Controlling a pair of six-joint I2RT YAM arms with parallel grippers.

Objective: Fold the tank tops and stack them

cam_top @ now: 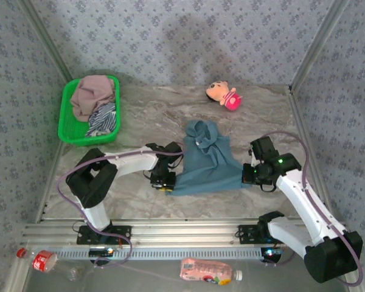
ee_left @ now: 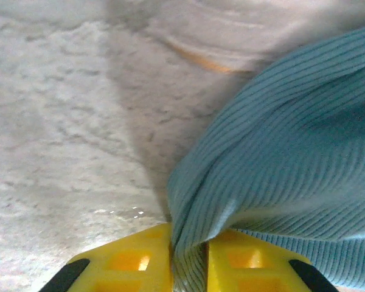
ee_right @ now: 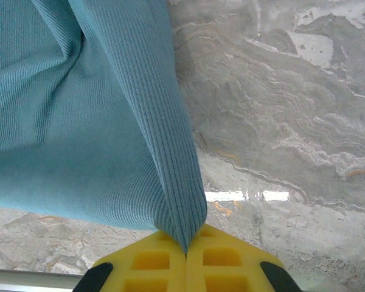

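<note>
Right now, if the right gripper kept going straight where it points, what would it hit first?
The teal tank top it pinches: the cloth stretches straight ahead of the right gripper. Past that, probably the marble table, though its tilt is hard to judge.

Both near corners of the blue tank top are hidden inside the clamped left gripper and right gripper, while, far to its left, the pink top half-buries the striped top.

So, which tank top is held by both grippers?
The teal-blue tank top, pinched at two corners; the mauve top and striped top lie in the green basket.
</note>
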